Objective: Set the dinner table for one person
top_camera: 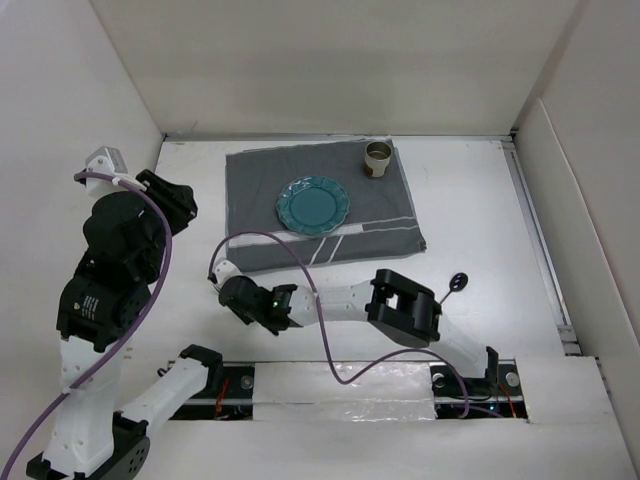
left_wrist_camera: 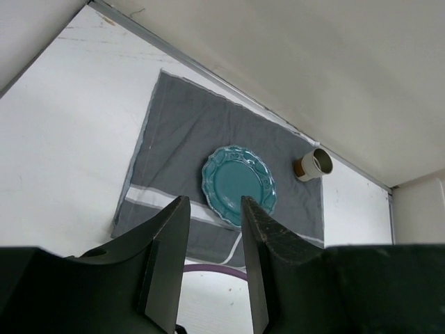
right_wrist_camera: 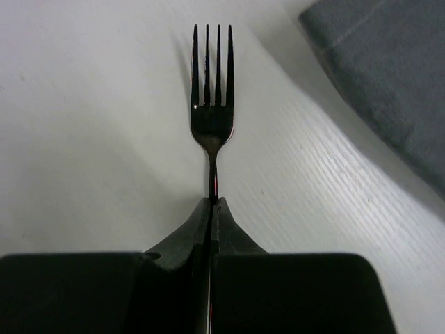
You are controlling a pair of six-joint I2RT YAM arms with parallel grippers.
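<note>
My right gripper is shut on the handle of a dark metal fork, whose tines point away just above the white dinner table. In the top view this gripper is off the front left corner of a grey striped cloth. A teal plate lies in the middle of the cloth and a beige cup stands at its back right corner. My left gripper is open and empty, held high at the left, looking down on the plate and cup.
A dark utensil lies on the table to the right of my right arm. A purple cable loops over the cloth's front edge. White walls stand at the back and both sides. The cloth's corner shows in the right wrist view.
</note>
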